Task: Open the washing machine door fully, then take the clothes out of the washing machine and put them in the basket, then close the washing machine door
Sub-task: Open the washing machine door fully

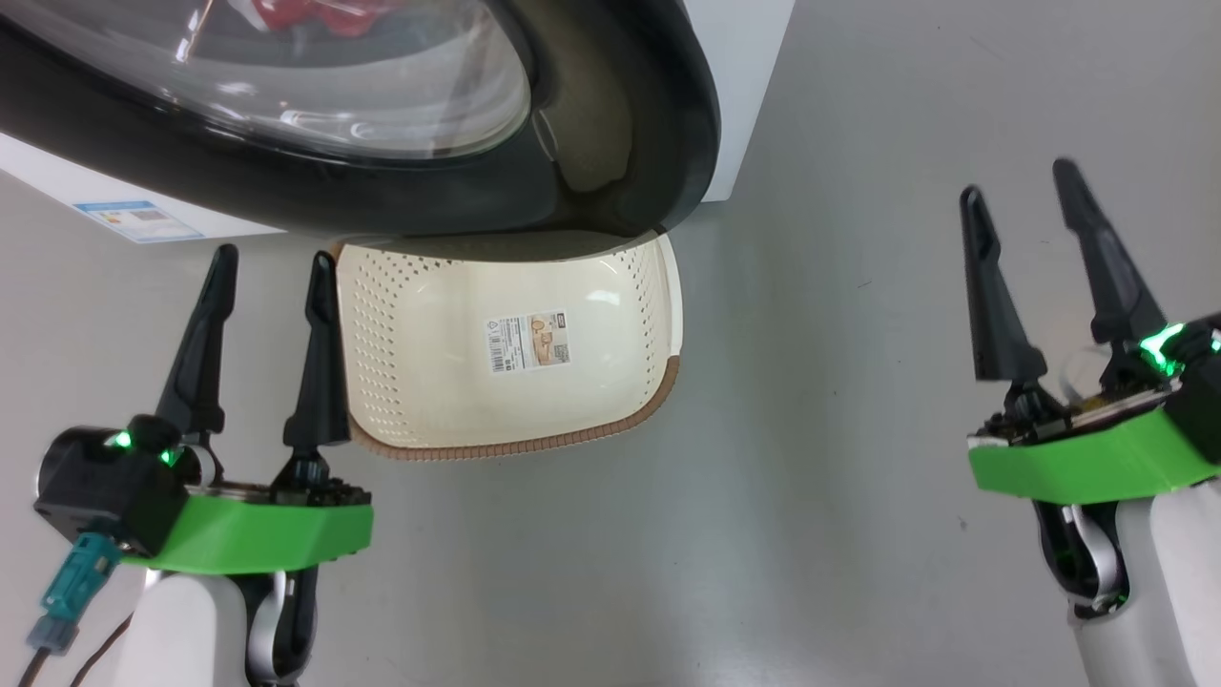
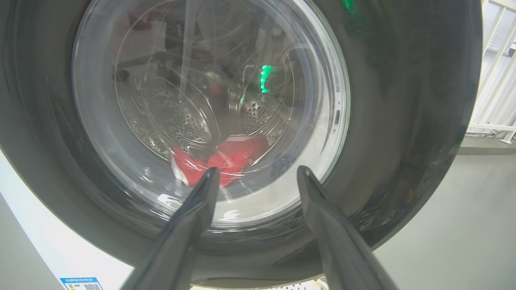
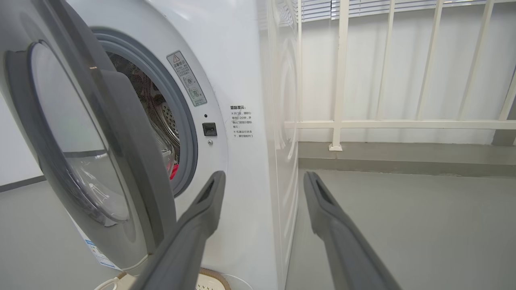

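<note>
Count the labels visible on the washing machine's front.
3: a warning sticker beside the drum opening, printed text nearer the corner, a blue label low on the front. The door may hide others.

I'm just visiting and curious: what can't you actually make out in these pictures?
- Clothes, left wrist view: glare on the washing machine door blurs them; how many is unclear.
- Basket, head view: far end hidden under that door.
- Washing machine labels, right wrist view: print too small.

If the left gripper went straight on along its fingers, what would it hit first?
Most likely the left gripper meets the glass of the washing machine door first; the red clothes lie behind that glass. How far off is unclear.
</note>
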Tool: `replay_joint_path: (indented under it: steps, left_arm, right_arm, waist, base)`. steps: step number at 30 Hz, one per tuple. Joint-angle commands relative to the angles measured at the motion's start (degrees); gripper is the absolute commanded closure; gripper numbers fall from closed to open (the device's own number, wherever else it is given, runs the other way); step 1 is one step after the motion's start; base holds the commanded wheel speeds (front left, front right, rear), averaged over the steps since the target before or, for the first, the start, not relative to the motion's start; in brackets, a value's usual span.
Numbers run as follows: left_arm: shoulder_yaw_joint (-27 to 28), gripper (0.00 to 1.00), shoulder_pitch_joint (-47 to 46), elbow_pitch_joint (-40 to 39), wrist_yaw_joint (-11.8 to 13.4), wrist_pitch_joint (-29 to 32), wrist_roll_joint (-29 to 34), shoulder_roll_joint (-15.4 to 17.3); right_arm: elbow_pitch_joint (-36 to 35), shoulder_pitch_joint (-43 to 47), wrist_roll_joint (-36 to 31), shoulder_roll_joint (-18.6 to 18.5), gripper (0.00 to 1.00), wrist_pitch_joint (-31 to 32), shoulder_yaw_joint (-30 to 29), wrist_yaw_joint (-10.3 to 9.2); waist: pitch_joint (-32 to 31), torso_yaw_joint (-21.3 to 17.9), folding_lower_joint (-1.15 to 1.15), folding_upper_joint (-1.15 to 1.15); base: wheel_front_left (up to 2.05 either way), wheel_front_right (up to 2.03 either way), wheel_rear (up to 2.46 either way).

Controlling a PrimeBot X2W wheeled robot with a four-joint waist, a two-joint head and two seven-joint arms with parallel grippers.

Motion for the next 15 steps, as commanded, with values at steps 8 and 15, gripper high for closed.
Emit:
replay_joint_path:
  steps: [8, 15]
  left_arm:
    - [1.8, 0.0, 1.3, -1.2, -0.3, -0.4, 0.1, 1.5]
    - [1.8, 0.0, 1.5, -1.2, -0.3, -0.4, 0.2, 1.5]
  right_arm:
    - [-2.4, 4.0, -1.0, 0.5, 0.0, -0.3, 1.9, 0.37]
    - [-2.3, 4.2, -1.2, 1.3, 0.0, -0.3, 2.3, 0.37]
  waist:
    - [-0.3, 0.2, 0.0, 0.0]
    - [-0.4, 0.0, 0.0, 0.0]
  base:
    - [0.0, 0.0, 0.0]
    - [0.0, 0.0, 0.0]
